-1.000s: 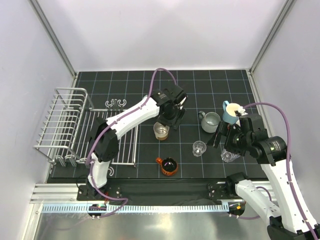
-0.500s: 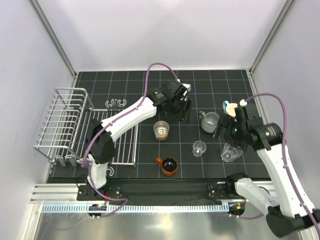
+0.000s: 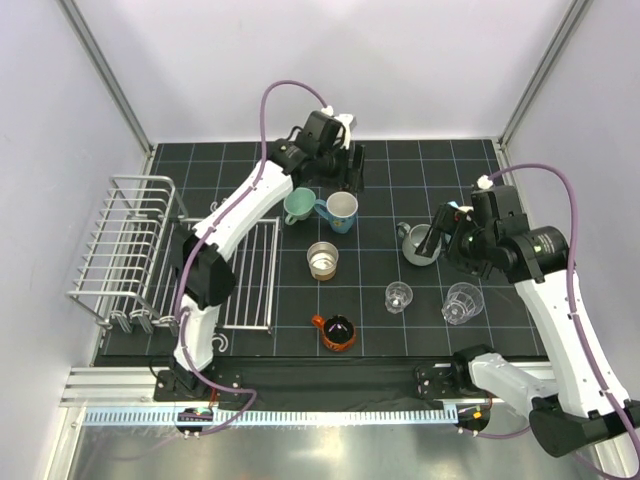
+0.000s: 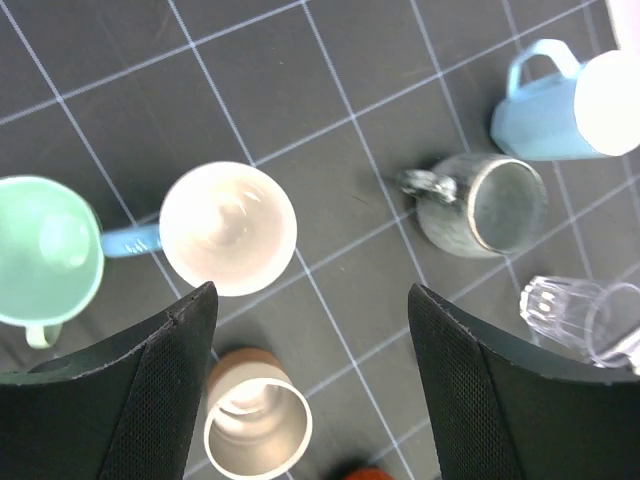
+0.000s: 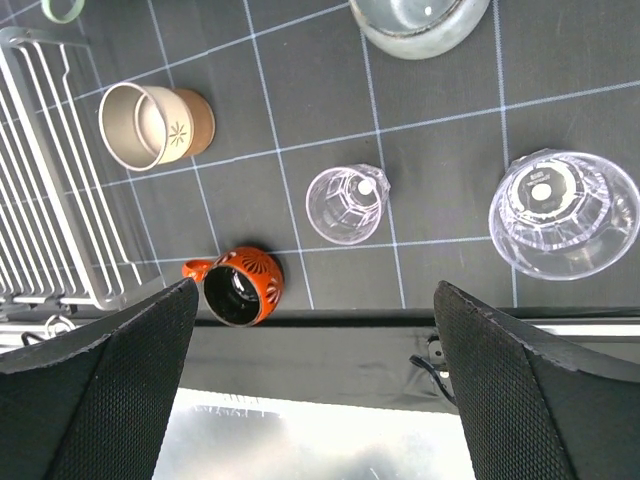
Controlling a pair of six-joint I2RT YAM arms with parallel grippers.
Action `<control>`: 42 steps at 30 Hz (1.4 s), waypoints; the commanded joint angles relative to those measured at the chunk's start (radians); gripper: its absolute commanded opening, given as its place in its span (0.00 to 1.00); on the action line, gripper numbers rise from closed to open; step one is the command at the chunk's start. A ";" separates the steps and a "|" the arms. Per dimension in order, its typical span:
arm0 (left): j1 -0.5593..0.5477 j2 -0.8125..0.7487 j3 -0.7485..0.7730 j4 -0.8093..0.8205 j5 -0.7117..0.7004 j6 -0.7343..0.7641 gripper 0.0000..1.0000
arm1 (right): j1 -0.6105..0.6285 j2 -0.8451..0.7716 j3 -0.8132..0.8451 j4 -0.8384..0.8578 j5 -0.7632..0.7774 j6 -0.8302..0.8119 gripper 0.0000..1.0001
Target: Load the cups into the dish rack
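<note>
My left gripper point(image 3: 350, 170) is open and empty, high over the back of the mat; in its wrist view point(image 4: 311, 295) it looks down on the cups. The mint green cup point(image 3: 298, 205) point(image 4: 45, 250) and the blue cup with cream inside point(image 3: 342, 210) point(image 4: 228, 228) stand together. A steel-rimmed tan cup point(image 3: 322, 260) point(image 4: 255, 420) stands nearer. My right gripper point(image 3: 445, 240) point(image 5: 315, 290) is open and empty beside the grey mug point(image 3: 420, 243) point(image 4: 485, 205). A small clear glass point(image 3: 398, 296) point(image 5: 347, 205), a wider clear glass point(image 3: 462, 302) point(image 5: 563, 212) and an orange cup point(image 3: 337, 331) point(image 5: 238, 287) stand near the front.
The dish rack stands at the left, its raised basket point(image 3: 125, 240) outermost and its flat slatted part point(image 3: 250, 275) beside the cups. A light blue mug point(image 4: 540, 100) stands at the right, mostly hidden by my right arm in the top view. The mat's front edge point(image 5: 400, 330) lies just past the orange cup.
My left gripper has moved from over the tan cup to the back of the mat, uncovering the mint and blue cups. My right gripper has drawn back from the wider clear glass.
</note>
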 commanded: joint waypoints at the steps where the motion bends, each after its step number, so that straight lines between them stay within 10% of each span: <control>1: -0.013 0.041 0.054 0.009 0.019 0.074 0.75 | -0.002 -0.040 -0.016 0.001 -0.021 -0.012 1.00; 27: -0.093 0.242 0.082 0.011 -0.288 0.073 0.64 | -0.002 -0.117 -0.094 -0.053 -0.023 -0.009 1.00; 42: -0.093 0.314 0.134 -0.017 -0.283 0.102 0.21 | -0.002 -0.166 -0.124 -0.064 -0.012 -0.006 1.00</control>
